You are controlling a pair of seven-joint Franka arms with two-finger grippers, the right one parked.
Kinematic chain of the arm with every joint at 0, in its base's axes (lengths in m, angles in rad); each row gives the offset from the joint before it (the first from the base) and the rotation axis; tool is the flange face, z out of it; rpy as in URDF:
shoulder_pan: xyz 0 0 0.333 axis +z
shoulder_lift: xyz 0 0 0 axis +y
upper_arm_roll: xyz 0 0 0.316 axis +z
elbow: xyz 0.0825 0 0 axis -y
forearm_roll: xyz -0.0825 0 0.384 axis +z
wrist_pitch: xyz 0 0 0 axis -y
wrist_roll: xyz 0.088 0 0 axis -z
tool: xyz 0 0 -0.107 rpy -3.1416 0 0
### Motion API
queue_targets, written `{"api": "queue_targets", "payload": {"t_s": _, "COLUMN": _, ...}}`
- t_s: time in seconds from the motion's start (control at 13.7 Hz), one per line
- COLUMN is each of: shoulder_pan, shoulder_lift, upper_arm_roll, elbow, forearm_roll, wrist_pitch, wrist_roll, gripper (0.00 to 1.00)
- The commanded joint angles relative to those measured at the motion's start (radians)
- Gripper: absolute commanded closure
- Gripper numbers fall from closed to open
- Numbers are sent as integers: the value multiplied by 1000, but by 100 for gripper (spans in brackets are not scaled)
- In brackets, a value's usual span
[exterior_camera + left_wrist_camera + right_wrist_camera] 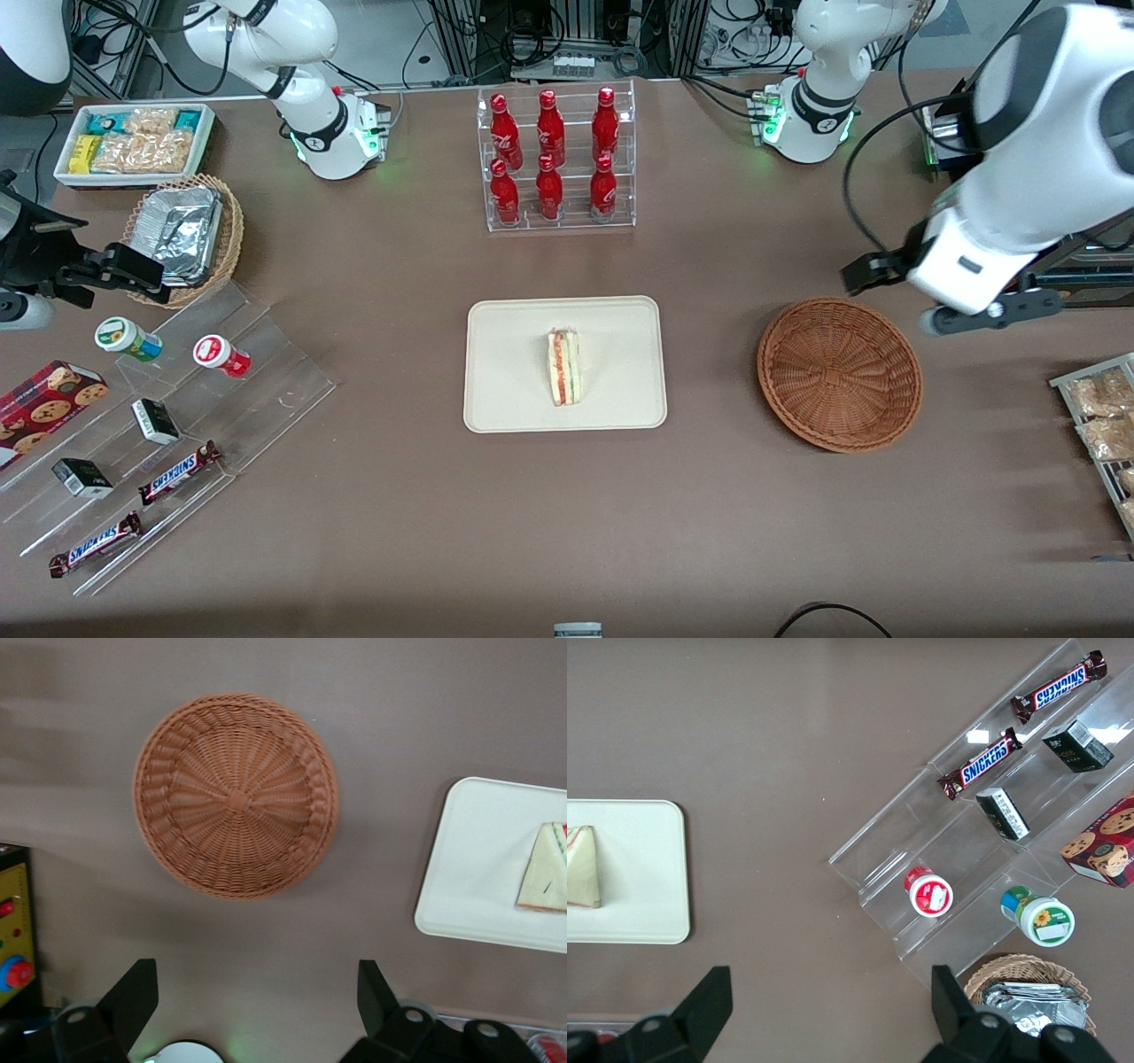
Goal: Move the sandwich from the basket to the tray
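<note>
The sandwich (564, 366) (547, 879) lies on the cream tray (505, 372) (478, 859) in the middle of the table, its red and green filling edge showing. The round reddish-brown wicker basket (839, 372) (236, 796) sits beside the tray toward the working arm's end and holds nothing. My left gripper (890, 297) (257, 992) hangs high over the table, just farther from the front camera than the basket. It is open, with only bare table between its black fingers (137, 988). The right wrist view also shows the sandwich (582, 868) on the tray (638, 868).
A clear rack of red bottles (556, 159) stands farther back than the tray. Toward the parked arm's end are a stepped acrylic stand with snacks (177, 425), a tan basket of foil containers (182, 235) and a white snack bin (133, 142). A rack of snack packets (1103, 416) lies at the working arm's end.
</note>
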Motion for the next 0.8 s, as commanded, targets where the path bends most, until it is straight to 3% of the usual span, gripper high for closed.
{"api": "queue_targets", "payload": {"t_s": 0.0, "shoulder_pan": -67, "shoulder_lift": -87, "upper_arm_roll": 155, "elbow": -54, "forearm_roll": -57, "wrist_pitch": -3, "wrist_roll": 113, "gripper": 1}}
{"api": "queue_targets", "payload": {"t_s": 0.22, "shoulder_pan": -210, "shoulder_lift": -176, "upper_arm_roll": 379, "elbow": -144, "forearm_roll": -61, "wrist_pitch": 9, "wrist_roll": 247, "gripper": 1}}
{"api": "queue_targets", "payload": {"t_s": 0.44, "shoulder_pan": -285, "shoulder_lift": -225, "upper_arm_roll": 495, "elbow": -192, "forearm_roll": -61, "wrist_pitch": 29, "wrist_roll": 326, "gripper": 1}}
{"api": "queue_targets", "payload": {"t_s": 0.73, "shoulder_pan": -287, "shoulder_lift": -210, "upper_arm_roll": 528, "elbow": -171, "forearm_roll": -51, "wrist_pitch": 22, "wrist_roll": 392, "gripper": 1}}
